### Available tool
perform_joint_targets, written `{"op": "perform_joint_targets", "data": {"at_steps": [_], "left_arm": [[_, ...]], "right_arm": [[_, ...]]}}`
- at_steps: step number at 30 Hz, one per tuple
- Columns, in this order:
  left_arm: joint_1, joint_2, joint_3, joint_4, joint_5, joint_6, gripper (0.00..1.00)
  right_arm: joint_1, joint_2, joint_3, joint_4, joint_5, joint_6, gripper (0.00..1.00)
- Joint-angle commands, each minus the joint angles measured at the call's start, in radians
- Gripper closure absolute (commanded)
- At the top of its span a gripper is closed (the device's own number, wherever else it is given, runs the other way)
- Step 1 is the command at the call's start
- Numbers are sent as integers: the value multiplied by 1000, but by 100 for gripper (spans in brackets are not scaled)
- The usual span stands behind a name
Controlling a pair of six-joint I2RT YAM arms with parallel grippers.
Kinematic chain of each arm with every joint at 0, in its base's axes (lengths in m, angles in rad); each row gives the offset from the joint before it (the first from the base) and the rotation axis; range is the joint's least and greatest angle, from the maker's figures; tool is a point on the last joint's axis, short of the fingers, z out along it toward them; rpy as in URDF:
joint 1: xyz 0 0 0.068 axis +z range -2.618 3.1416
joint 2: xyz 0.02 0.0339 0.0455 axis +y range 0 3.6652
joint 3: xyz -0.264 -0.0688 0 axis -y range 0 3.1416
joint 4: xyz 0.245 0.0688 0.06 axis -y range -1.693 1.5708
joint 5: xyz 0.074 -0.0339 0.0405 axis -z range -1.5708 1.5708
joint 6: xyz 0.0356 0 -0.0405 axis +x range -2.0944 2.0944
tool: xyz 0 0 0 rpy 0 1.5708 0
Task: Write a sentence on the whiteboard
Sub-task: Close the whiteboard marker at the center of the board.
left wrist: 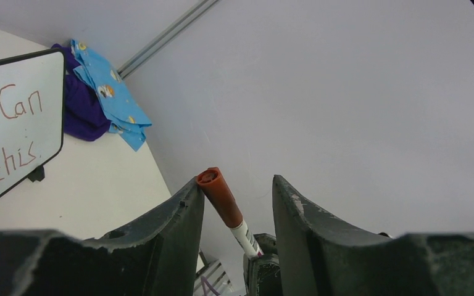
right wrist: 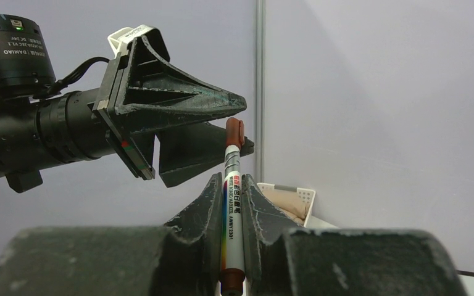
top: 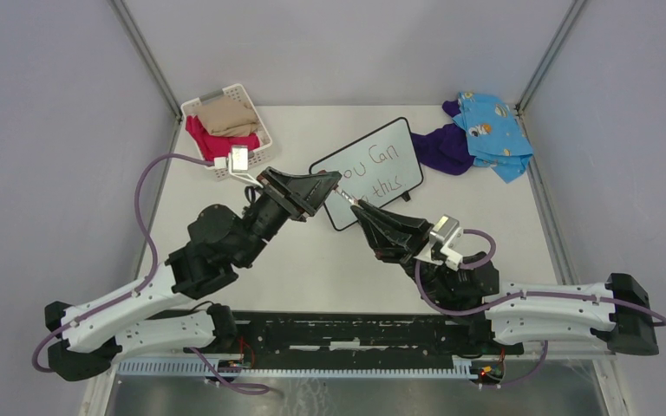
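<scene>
So the right hand is clamping the marker around the middle of its barrel, holding it with the brown cap sticking out toward the left hand. The marker's long axis is running pretty much straight from one hand to the other. The left hand is sitting unclenched around that cap, one finger touching it and the other standing a bit off, so it isn't gripping anything. My guess is the next move is all about that cap, and the left hand is clearly the nearer one for it. The whiteboard is propped up on the desk just beyond where the two hands are meeting, with the sentence reading "you can" and "this" where it's showing.
</scene>
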Motion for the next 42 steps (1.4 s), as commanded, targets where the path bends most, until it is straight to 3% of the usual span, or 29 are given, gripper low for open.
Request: {"op": "perform_joint_targets", "data": {"at_steps": [1, 23, 27, 33, 42], "left_arm": [[0, -23, -13, 52, -44, -24, 51], [0, 3, -27, 70, -25, -66, 75], [0, 4, -29, 76, -23, -68, 74], [0, -6, -26, 76, -37, -58, 64], [0, -10, -27, 85, -31, -54, 68]], "right_arm": [[2, 4, -1, 53, 34, 9, 100], [1, 4, -1, 51, 37, 8, 100], [3, 1, -1, 47, 30, 9, 100], [1, -2, -1, 44, 26, 12, 100], [3, 1, 2, 36, 6, 14, 100]]}}
